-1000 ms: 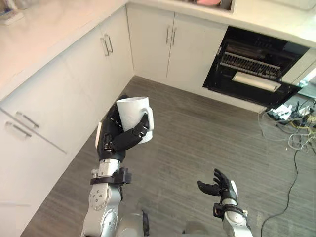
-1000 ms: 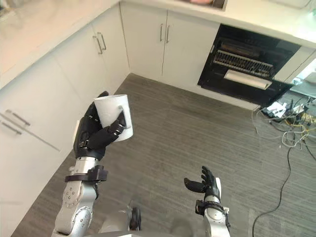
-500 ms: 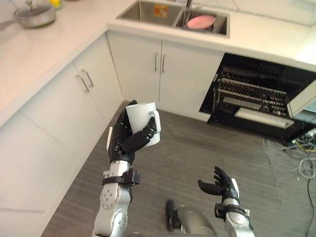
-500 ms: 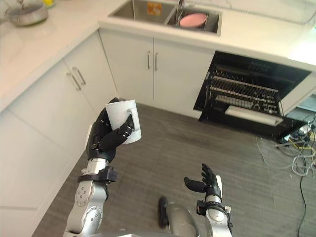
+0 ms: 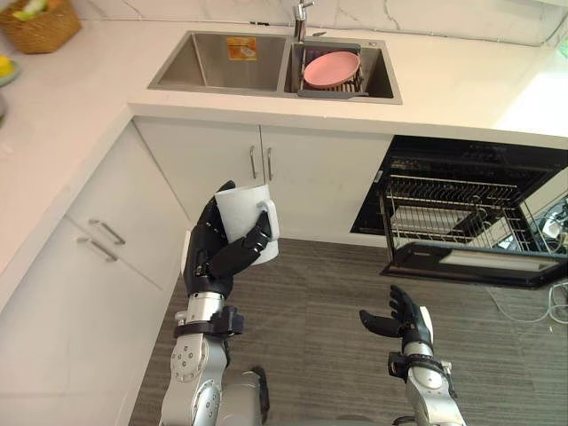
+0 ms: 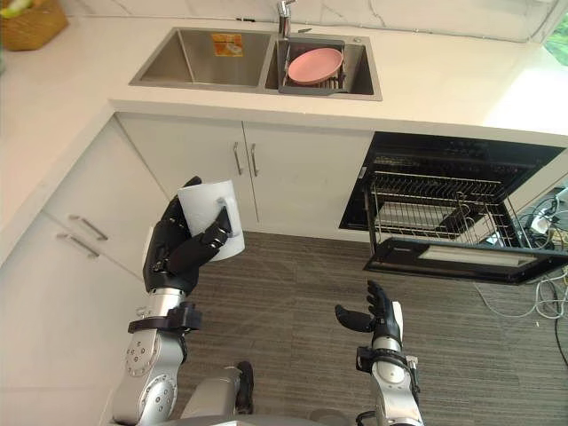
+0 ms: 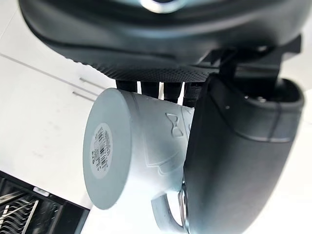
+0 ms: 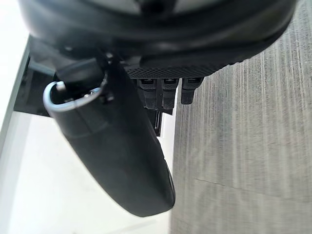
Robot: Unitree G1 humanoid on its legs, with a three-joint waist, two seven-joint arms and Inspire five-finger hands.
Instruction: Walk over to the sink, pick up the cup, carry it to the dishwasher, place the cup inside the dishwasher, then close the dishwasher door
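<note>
The left hand (image 5: 213, 256) is shut around a white cup (image 5: 240, 211). Its dark fingers (image 5: 209, 232) wrap one side of the cup and its thumb (image 5: 250, 247) presses on the other side, right by the cup's handle (image 5: 270, 224). The cup is up in the air with its open end on top, leaning a little. In the left wrist view the round bottom of the cup faces out, with a small sticker (image 7: 101, 145) on it. The cup is in front of the white cupboard doors (image 5: 232, 174) under the sink (image 5: 206, 64), and it touches nothing but the hand. The right hand (image 5: 405, 321) is low down over the grey floor (image 5: 328, 293). Its fingers are loose and spread, and it holds nothing. Off to the right side, well apart from the cup, is the dishwasher (image 5: 470, 169). It is open, with its dark door (image 5: 479, 269) hanging down in front. A wire rack (image 5: 444, 209) shows inside it. Above the cupboards runs the white bench (image 5: 453, 84), and the sink is set into it. The right half of the sink has a pink plate (image 5: 331, 67) in it. A shiny tap (image 5: 302, 12) stands behind the sink. Far off in the left corner of the bench is a brown basket (image 5: 37, 25).
</note>
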